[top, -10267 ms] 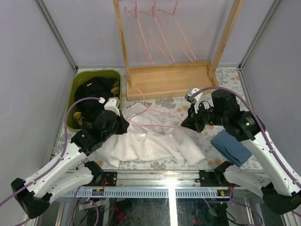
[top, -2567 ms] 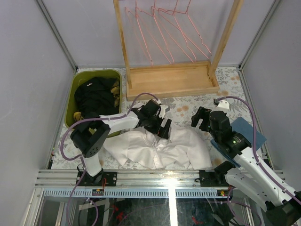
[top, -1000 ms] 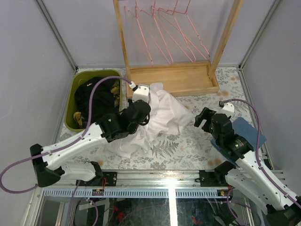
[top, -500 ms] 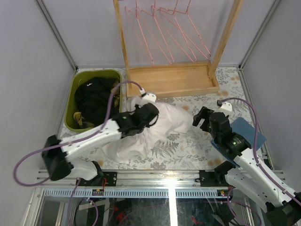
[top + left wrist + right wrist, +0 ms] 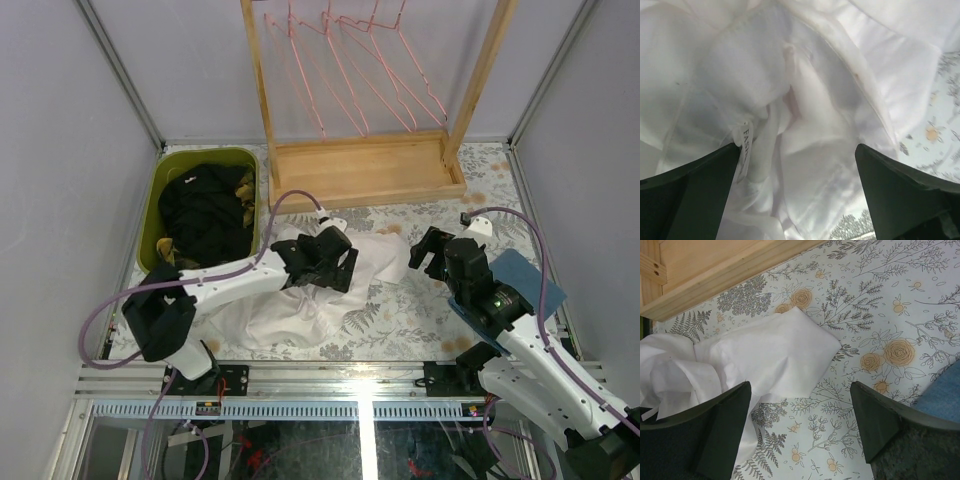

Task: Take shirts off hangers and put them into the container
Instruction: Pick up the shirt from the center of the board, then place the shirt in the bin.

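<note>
The white shirt (image 5: 290, 305) lies crumpled on the table, right of the olive-green container (image 5: 158, 196). My left gripper (image 5: 332, 264) hovers low over it, open; in the left wrist view cloth (image 5: 805, 100) fills the space between the dark fingers (image 5: 687, 192), with nothing pinched. Black shirts (image 5: 205, 210) and a bit of yellow plaid (image 5: 243, 186) fill the container. My right gripper (image 5: 428, 254) stands open over bare table, just right of a shirt sleeve (image 5: 772, 347). Pink hangers (image 5: 345, 70) hang bare on the rack.
The wooden rack base (image 5: 360, 168) stands behind the shirt, its edge also in the right wrist view (image 5: 715, 275). A folded blue cloth (image 5: 520, 288) lies under the right arm. Grey walls close in left and right.
The left arm swung the lifted white shirt down and to the right, away from the container, then its jaws opened and let go. The shirt has settled on the table. The right arm moved lower.
</note>
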Robot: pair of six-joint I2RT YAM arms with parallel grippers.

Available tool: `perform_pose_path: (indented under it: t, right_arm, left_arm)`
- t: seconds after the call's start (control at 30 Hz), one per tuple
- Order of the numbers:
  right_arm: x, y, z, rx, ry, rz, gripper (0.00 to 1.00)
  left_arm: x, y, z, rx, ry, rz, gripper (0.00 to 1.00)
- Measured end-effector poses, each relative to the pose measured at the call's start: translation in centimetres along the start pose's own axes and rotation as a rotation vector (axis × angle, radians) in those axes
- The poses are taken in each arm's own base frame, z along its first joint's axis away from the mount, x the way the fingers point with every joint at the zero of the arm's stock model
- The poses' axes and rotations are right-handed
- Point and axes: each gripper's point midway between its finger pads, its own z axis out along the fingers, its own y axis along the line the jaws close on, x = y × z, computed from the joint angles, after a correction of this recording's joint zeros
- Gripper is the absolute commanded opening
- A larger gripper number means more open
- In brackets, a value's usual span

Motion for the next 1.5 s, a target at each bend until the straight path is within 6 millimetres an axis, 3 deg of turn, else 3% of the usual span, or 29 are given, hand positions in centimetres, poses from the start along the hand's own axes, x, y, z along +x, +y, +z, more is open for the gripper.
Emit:
perform_pose_path:
  t: [0.2, 0.5, 0.63, 0.73, 0.83, 0.97, 1.07, 1.2, 1.33, 1.4, 1.5]
  right_arm:
    - [0.1, 0.1, 0.0, -0.003, 0.005, -0.001, 0.88]
    - [1.1, 0.3, 0.3, -0.016, 0.043, -0.010, 0.88]
    - [1.1, 0.4, 0.3, -0.021, 0.047, -0.010, 0.88]
    - [1.1, 0.3, 0.3, -0.021, 0.048, -0.010, 0.88]
    - [1.2, 0.3, 0.3, -0.020, 0.051, -0.011, 0.88]
    - [1.4, 0.4, 0.4, -0.021, 0.056, -0.013, 0.88]
    - [1.4, 0.4, 0.4, -0.022, 0.057, -0.013, 0.88]
    - [1.4, 0.4, 0.4, -0.022, 0.057, -0.013, 0.88]
    - [1.4, 0.4, 0.4, -0.021, 0.056, -0.013, 0.88]
    - [1.4, 0.4, 0.4, -0.021, 0.056, -0.013, 0.88]
    - [1.4, 0.4, 0.4, -0.021, 0.056, -0.013, 0.88]
  left_arm:
    - [0.8, -0.2, -0.8, 0.082, 0.009, -0.005, 1.00]
    - [4.6, 0.9, 4.1, 0.014, 0.141, 0.056, 1.00]
    - [4.9, 0.8, 4.6, 0.006, 0.136, 0.068, 1.00]
    - [5.4, 0.7, 5.0, -0.005, 0.145, 0.081, 0.80]
    - [5.6, 0.1, 5.5, -0.016, 0.144, 0.082, 0.51]
    - [4.5, -1.2, 6.4, -0.028, 0.081, 0.081, 0.03]
    - [4.0, -1.4, 6.4, -0.037, 0.054, 0.077, 0.00]
    - [3.2, -1.2, 5.5, -0.056, 0.024, 0.054, 0.00]
    - [2.7, 1.7, 2.1, -0.172, 0.015, 0.055, 0.00]
    - [0.6, 2.9, -0.7, -0.212, -0.047, 0.036, 0.00]
    - [-4.7, 4.1, -6.2, -0.221, -0.222, -0.047, 0.00]
